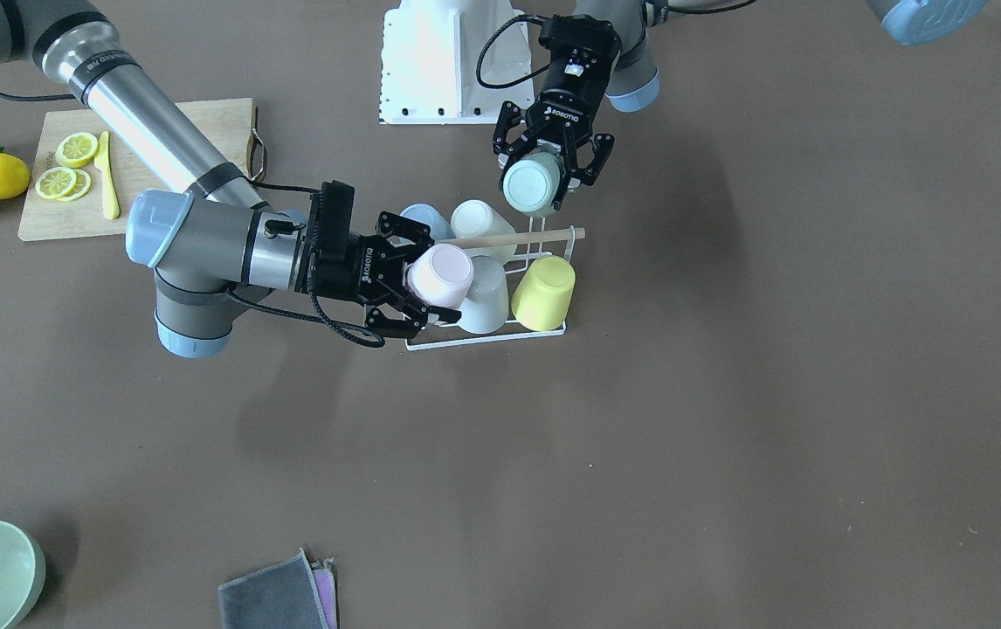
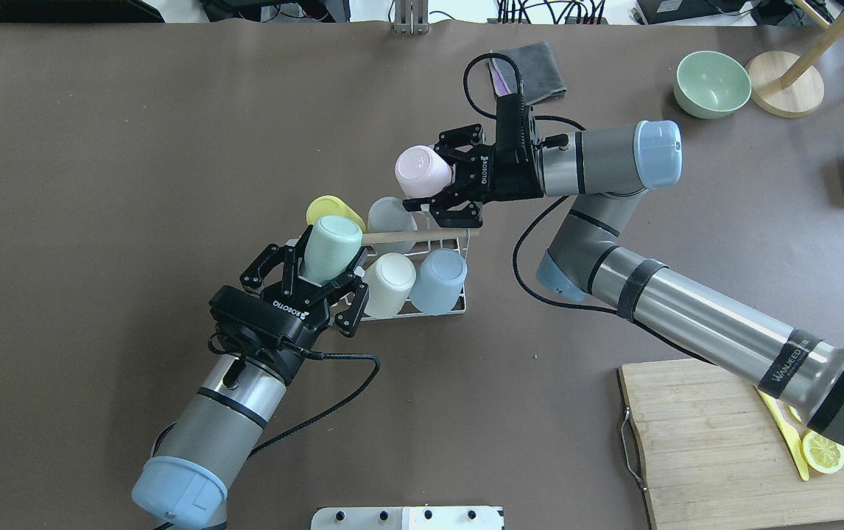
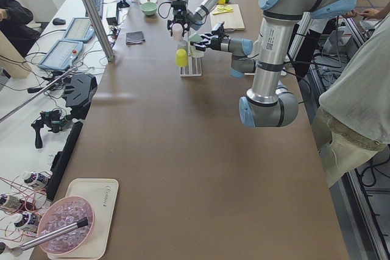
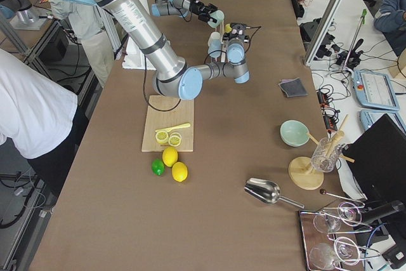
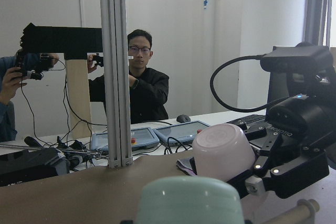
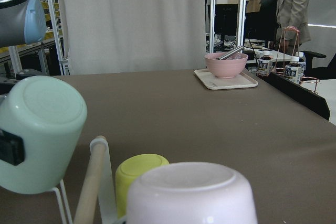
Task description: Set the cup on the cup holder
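Two cups are held. At the holder's [image 2: 459, 310] 9 o'clock end, the left end effector [image 2: 328, 254] is clenched on a tilted mint cup [image 2: 333, 237], base up, beside the rod [image 2: 407, 236]. Four cups sit upturned on the holder: yellow [image 2: 328, 208], grey [image 2: 391, 218], cream [image 2: 390, 283] and blue [image 2: 438, 278]. At its 12 o'clock edge, the right end effector [image 2: 433, 174] grips a pink cup [image 2: 420, 171], just past the grey one. Whether either held cup touches a prong, I cannot tell.

White wire cup holder [image 1: 544, 235] (four cups [image 1: 544, 293] inverted on it) with mint cup [image 1: 532, 185] and pink cup [image 1: 441, 273] tilted just above
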